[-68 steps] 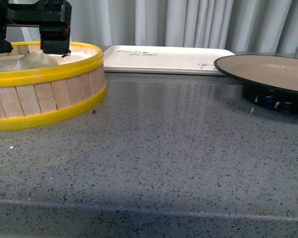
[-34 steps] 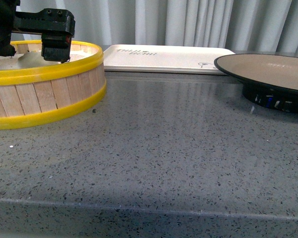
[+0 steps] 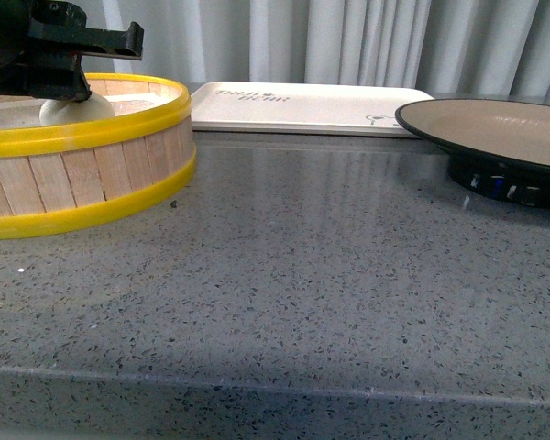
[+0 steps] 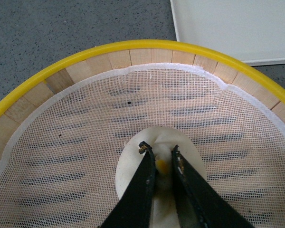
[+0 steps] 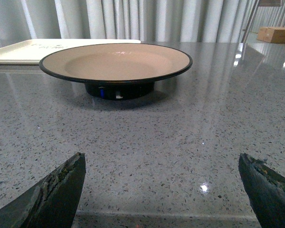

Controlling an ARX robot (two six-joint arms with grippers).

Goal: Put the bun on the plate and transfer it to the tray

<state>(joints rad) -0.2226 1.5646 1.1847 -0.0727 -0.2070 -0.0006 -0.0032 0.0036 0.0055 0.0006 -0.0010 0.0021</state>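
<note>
While the left gripper [image 4: 159,153] is down inside the basket [image 3: 92,174], note that its two fingers are drawn close together and pinch the peak of the bun [image 4: 159,137]; the yellow dot shows in the narrow slot between them. You will find the bun within the basket's yellow rim, over the white mesh liner [image 4: 76,142] that covers the slatted floor. From the front view its white dome shows just above the rim, under the dark gripper body. You cannot tell whether the bun sits on the mesh or hangs just clear of it. Locate the tray [image 3: 302,110] lying flat at the back of the counter [image 3: 302,275], just beside the basket on its right; its surface shows dark lettering and a small drawing. Locate the plate [image 3: 495,124] at the far right, upright on its black foot, well apart from the basket, its tan face bare. Check the right gripper [image 5: 161,156]: its fingers are spread wide, low over the counter, facing the plate and apart from it.
</note>
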